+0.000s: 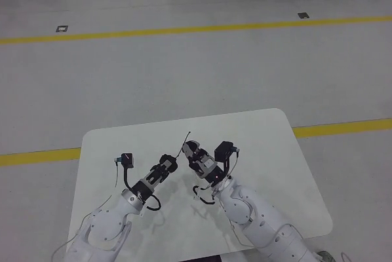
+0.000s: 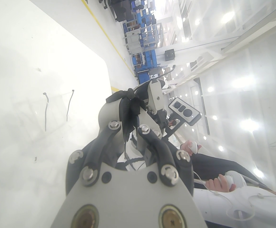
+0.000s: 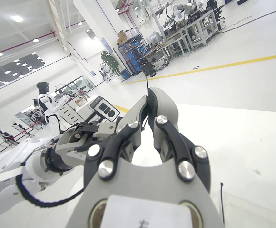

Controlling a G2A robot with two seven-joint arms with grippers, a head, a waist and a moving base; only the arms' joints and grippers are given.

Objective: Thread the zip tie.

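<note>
My right gripper [image 3: 150, 97] is shut on a thin black zip tie [image 3: 147, 81], whose free end sticks straight out past the fingertips. From above, the same zip tie [image 1: 185, 141] rises from the right gripper [image 1: 192, 150] over the middle of the white table [image 1: 261, 144]. A short way beside it is my left gripper [image 1: 166, 164], its tips pointing at the right one. In the left wrist view the left gripper [image 2: 128, 105] has its dark fingers pressed together. I cannot tell if anything lies between them.
Two loose black zip ties [image 2: 45, 112] [image 2: 69, 105] lie side by side on the table, away from the rounded table corner [image 2: 103, 62]. Another zip tie [image 3: 222, 200] lies flat on the table in the right wrist view. Bare tabletop surrounds both arms.
</note>
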